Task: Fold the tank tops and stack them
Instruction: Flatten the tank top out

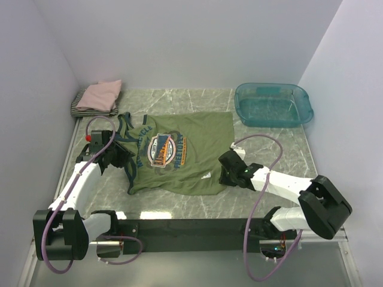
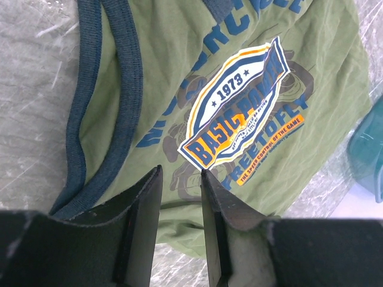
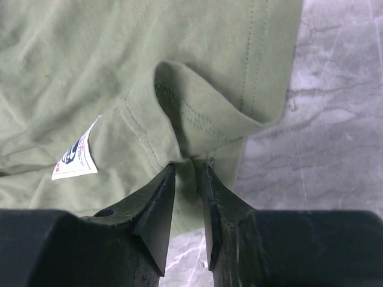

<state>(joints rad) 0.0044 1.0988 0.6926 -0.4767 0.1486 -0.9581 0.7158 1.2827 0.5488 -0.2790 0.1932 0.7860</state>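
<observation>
Right gripper [image 3: 188, 168] opens at hem of olive tank top [image 3: 90, 60]; left gripper [image 2: 181, 171] narrow, grip impossible to tell.

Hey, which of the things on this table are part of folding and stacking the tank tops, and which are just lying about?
Part of the job:
olive-green cloth tank top with navy trim, spread flat
folded pink cloth top
folded black-and-white striped cloth top, under the pink one

Just lying about:
see-through teal plastic tub, far right corner
</observation>
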